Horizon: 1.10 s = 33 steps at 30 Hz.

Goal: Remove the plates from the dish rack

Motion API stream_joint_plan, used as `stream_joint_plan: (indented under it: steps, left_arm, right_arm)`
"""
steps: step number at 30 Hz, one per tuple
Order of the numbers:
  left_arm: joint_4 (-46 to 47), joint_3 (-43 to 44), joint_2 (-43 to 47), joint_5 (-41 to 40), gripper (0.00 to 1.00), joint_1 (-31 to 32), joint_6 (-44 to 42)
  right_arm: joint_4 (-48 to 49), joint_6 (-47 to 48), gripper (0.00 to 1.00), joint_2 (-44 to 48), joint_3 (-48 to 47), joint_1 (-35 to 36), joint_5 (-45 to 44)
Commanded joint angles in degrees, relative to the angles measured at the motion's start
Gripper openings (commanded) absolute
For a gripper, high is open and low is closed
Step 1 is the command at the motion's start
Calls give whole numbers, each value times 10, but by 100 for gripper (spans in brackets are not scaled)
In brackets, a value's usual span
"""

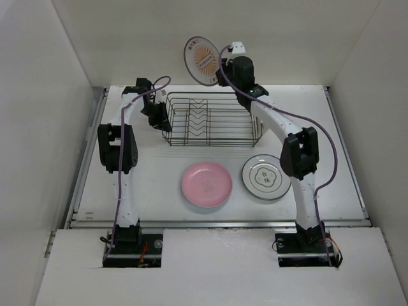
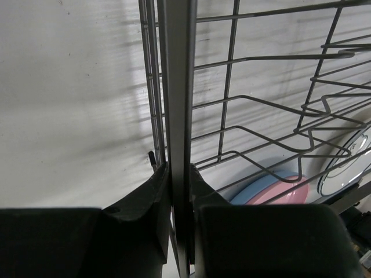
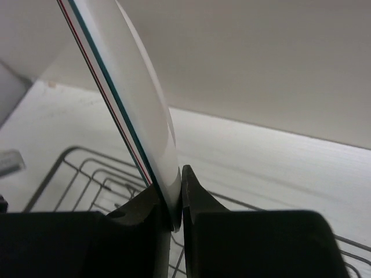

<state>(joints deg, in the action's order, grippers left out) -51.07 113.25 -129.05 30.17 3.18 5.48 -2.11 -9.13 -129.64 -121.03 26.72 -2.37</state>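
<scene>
The dark wire dish rack (image 1: 210, 119) stands at the table's middle back with no plates in its slots. My right gripper (image 1: 221, 74) is shut on the rim of the white plate with the orange centre pattern (image 1: 203, 60) and holds it upright, high above the rack's far side. The right wrist view shows the plate's edge (image 3: 133, 98) pinched in my right gripper (image 3: 175, 188). My left gripper (image 1: 159, 118) is shut on the rack's left end wall (image 2: 177, 87), and the left wrist view shows that gripper (image 2: 178, 171) closed on it. The pink plate (image 1: 206, 184) lies in front of the rack. A blue plate (image 2: 258, 188) shows under it.
The white plate with the teal rim (image 1: 264, 177) lies flat on the table, right of the pink plate and close to the right arm's lower links. White walls enclose the table at the back and both sides.
</scene>
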Motion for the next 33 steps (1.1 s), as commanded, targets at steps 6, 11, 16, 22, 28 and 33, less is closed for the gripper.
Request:
stream_joint_plan:
  steps: [6, 11, 16, 22, 28, 33]
  left_arm:
    - [5, -53, -8, 54, 0, -5, 86]
    - [5, -48, -2, 75, 0, -10, 100]
    - [-14, -25, -15, 75, 0, -10, 89]
    - [-32, 2, -25, 51, 0, -10, 70]
    - [-54, 41, -16, 11, 34, 1, 38]
    - [-65, 41, 38, -4, 47, 6, 12]
  right_arm:
    - [12, -85, 0, 137, 17, -35, -58]
    - [-66, -120, 0, 340, 229, -63, 67]
    - [-184, -179, 0, 505, 415, -90, 149]
    - [-275, -293, 0, 729, 686, -144, 129]
    - [-344, -421, 0, 876, 853, -180, 61]
    - [-344, -443, 0, 896, 882, -180, 76]
